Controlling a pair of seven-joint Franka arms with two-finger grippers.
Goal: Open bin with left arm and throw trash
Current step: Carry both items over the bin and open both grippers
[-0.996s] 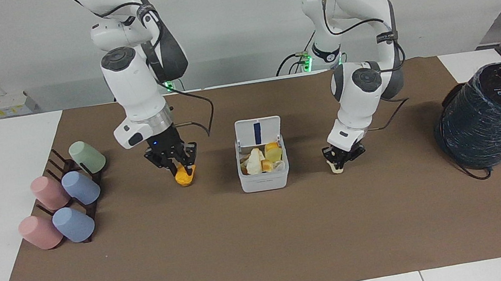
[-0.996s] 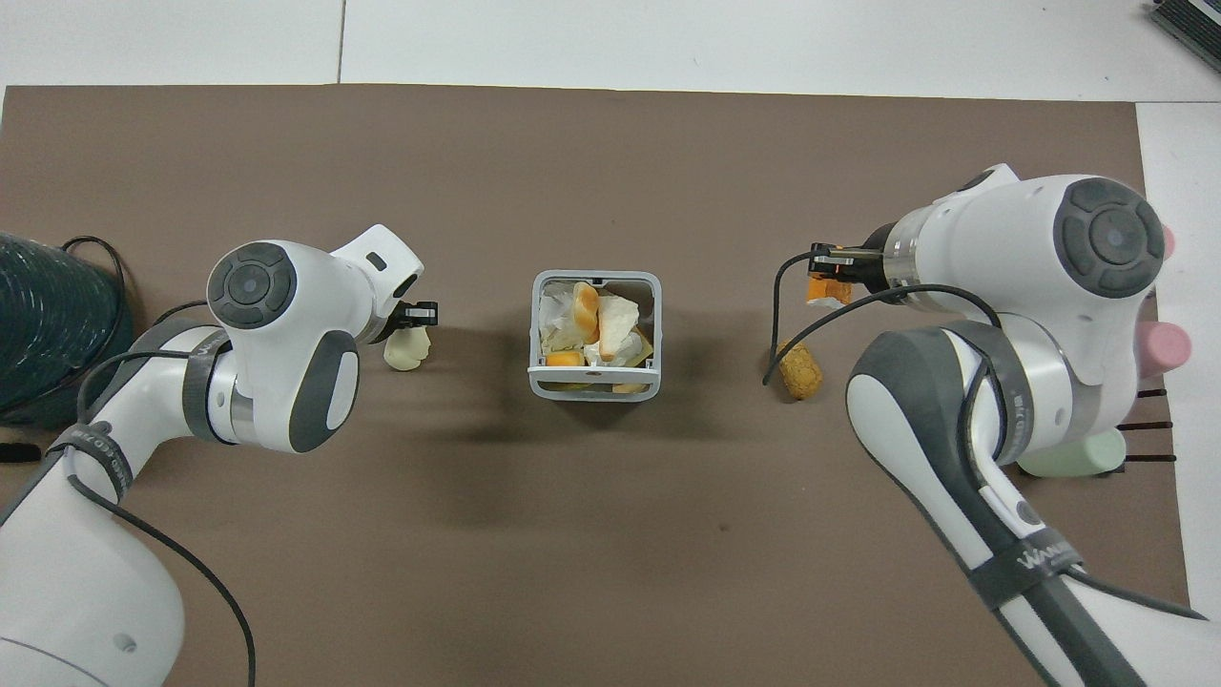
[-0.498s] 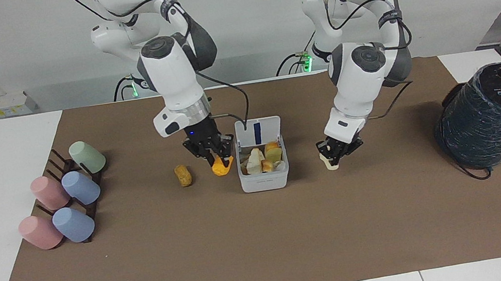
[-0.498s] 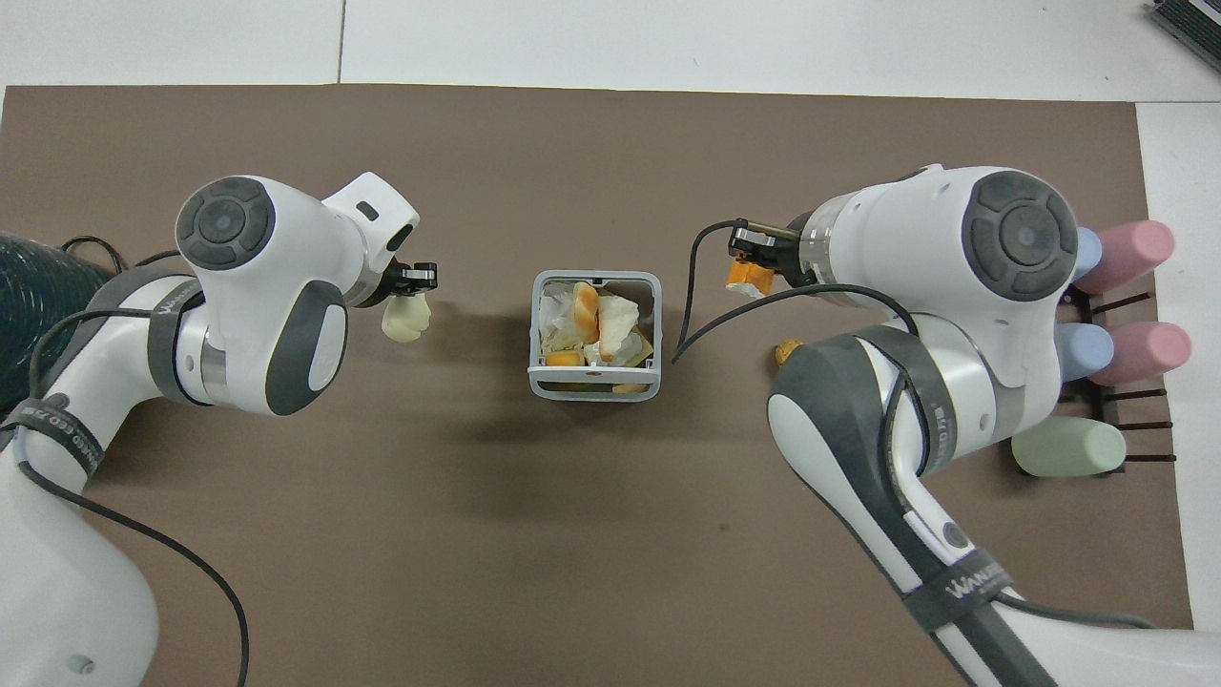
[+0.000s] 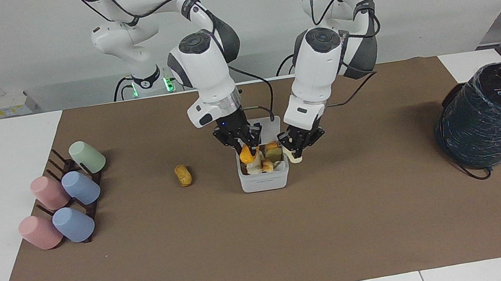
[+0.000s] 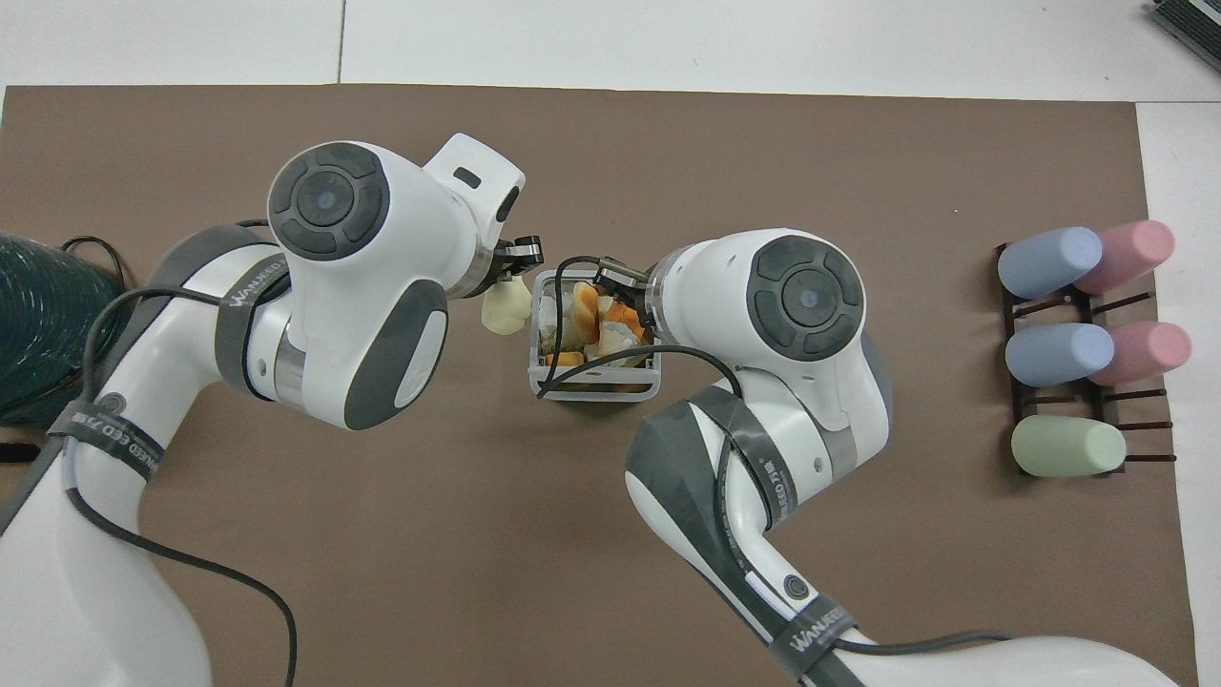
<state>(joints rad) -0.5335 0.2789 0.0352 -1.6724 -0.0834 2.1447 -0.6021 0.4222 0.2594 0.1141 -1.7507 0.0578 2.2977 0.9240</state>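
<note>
left gripper [image 5: 295, 150] clamping cream lump [image 5: 295, 156], right gripper [image 5: 246, 149] seemingly orange lump [image 5: 246, 154], over bin [image 5: 264, 180]

Five cups [image 5: 82, 186] lie on one rack [image 6: 1068, 305] near one bin [image 5: 264, 181]: two blue, two pink, one green.
</note>
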